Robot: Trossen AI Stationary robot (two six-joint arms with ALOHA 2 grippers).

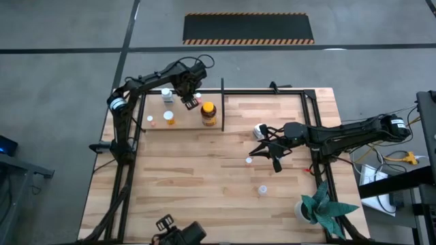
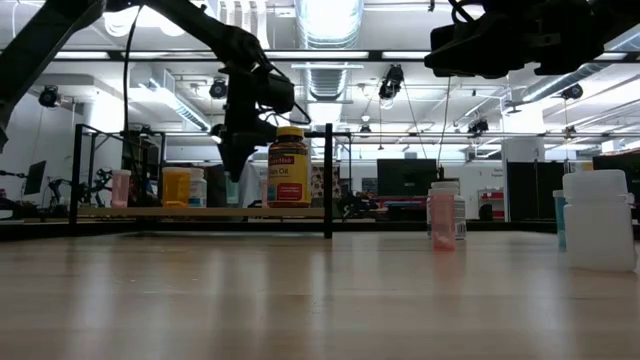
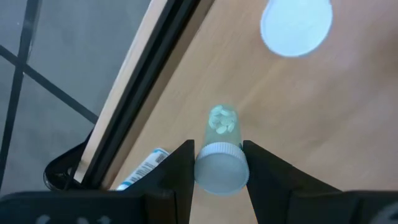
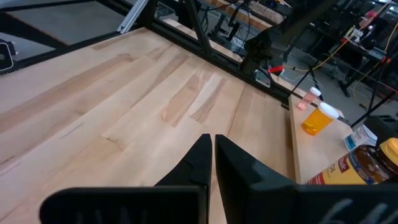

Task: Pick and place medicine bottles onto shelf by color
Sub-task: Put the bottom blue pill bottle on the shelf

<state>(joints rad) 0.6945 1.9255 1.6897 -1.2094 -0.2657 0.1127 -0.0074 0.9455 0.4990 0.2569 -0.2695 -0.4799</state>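
You get high cam straight down on whole table (image 1: 204,177); low cam level at tabletop, facing shelf (image 2: 200,212). Left wrist cam sits close above board, right wrist looks across; only right shares amber jar (image 1: 208,113) w/ high

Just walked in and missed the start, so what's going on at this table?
A two-armed robot is sorting medicine bottles onto the shelf at the table's far edge. The left gripper is over the shelf, closed on a small pale bottle with a white cap, beside the amber jar standing there. The right gripper hangs shut and empty over the middle of the table. A few small bottles stand loose on the tabletop.
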